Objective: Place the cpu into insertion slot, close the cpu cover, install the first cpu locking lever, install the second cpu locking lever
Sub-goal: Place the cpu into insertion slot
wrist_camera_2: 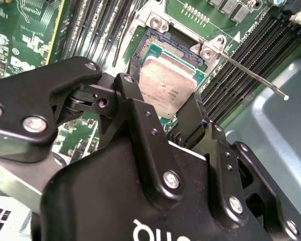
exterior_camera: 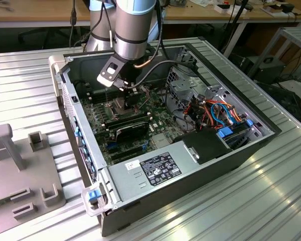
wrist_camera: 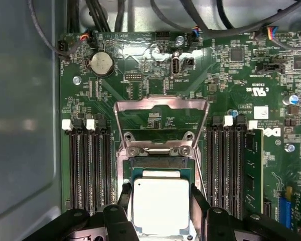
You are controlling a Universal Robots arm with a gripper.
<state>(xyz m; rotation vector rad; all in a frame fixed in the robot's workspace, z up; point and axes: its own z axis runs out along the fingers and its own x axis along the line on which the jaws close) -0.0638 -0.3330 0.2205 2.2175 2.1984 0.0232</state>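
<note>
While arm (exterior_camera: 133,25) points down | pincer (wrist_camera: 161,198) pinches cpu (wrist_camera: 160,213) over insertion slot (wrist_camera: 160,163) | cpu cover (wrist_camera: 160,104) raised

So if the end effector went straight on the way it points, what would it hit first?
Most likely the insertion slot, which lies directly in line with the end effector under the pinched cpu. The cpu cover stands open, out of that line. The gap between them is unclear.
</note>
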